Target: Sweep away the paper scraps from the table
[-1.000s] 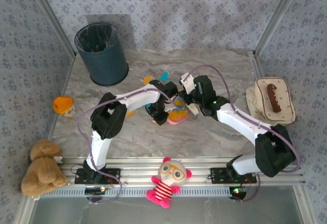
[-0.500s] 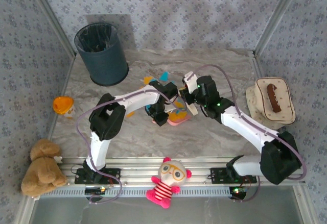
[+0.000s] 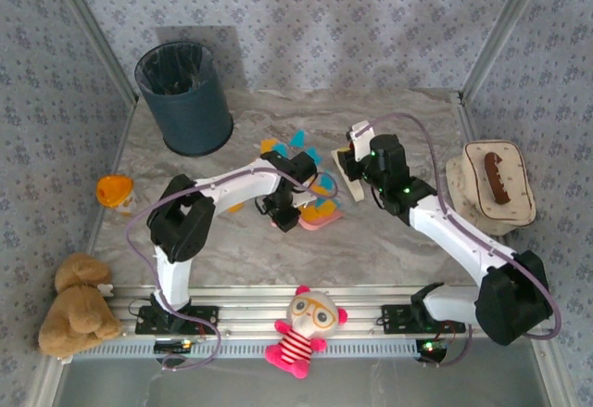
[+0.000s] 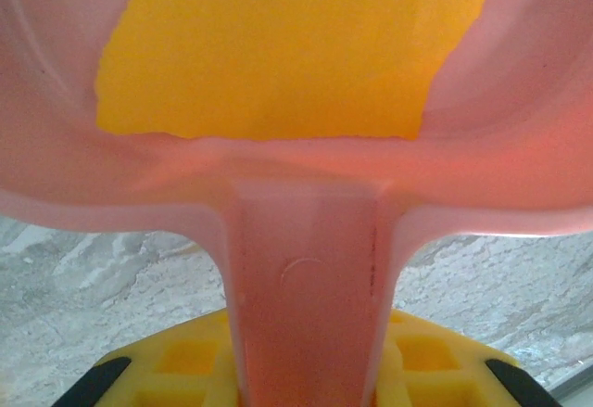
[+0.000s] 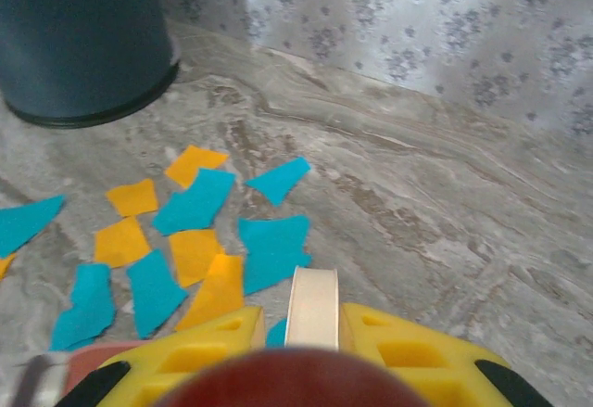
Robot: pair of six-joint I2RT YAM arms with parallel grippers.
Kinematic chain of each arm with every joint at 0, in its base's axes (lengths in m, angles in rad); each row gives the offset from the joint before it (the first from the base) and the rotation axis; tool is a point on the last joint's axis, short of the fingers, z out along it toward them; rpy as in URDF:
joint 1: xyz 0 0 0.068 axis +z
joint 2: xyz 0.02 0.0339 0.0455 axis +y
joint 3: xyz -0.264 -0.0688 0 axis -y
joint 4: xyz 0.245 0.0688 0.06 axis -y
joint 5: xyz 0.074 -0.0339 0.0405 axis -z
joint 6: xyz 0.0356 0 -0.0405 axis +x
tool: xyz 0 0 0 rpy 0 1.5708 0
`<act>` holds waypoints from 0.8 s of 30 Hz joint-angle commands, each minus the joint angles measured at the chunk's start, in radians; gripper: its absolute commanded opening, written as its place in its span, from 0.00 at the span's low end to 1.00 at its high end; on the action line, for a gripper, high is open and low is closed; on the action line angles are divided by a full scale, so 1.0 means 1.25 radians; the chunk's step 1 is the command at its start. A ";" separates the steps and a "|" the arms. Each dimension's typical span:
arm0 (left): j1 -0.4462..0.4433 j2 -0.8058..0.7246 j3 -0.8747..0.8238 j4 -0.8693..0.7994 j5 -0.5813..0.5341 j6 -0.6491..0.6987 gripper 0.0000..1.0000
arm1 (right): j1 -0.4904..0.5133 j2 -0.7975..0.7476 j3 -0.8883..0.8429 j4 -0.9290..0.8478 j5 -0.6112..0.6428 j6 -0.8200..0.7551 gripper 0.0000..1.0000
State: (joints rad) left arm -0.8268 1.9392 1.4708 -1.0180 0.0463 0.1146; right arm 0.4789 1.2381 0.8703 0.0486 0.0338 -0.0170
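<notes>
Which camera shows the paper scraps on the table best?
Right wrist: orange and blue paper scraps lie spread on the table near the bin, unobstructed. Top external catches a few between the arms, small and partly hidden. Left wrist has one orange piece in the pink dustpan.

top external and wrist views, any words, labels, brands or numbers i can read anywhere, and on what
No readable words, labels, brands or numbers here.
pink dustpan handle: a blank round moulded mark, no letters.
paper scraps: plain orange and blue, no print.
dark bin, cream handle, striped doll: no label seen.
wallpaper: flower pattern, no writing.
</notes>
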 commanded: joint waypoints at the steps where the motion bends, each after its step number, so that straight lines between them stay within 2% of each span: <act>1: -0.005 -0.049 -0.018 0.007 -0.013 0.010 0.00 | -0.018 0.017 0.004 0.033 0.023 0.019 0.00; 11: -0.002 -0.089 -0.078 0.011 -0.021 -0.006 0.00 | -0.047 0.129 0.067 0.046 -0.006 0.002 0.00; 24: 0.023 -0.103 -0.131 0.002 0.005 -0.021 0.00 | -0.026 0.236 0.114 0.057 -0.044 -0.058 0.00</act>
State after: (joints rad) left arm -0.8097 1.8278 1.3071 -0.9947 0.0326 0.1024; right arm 0.4347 1.5105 0.9768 0.1051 0.0021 -0.0475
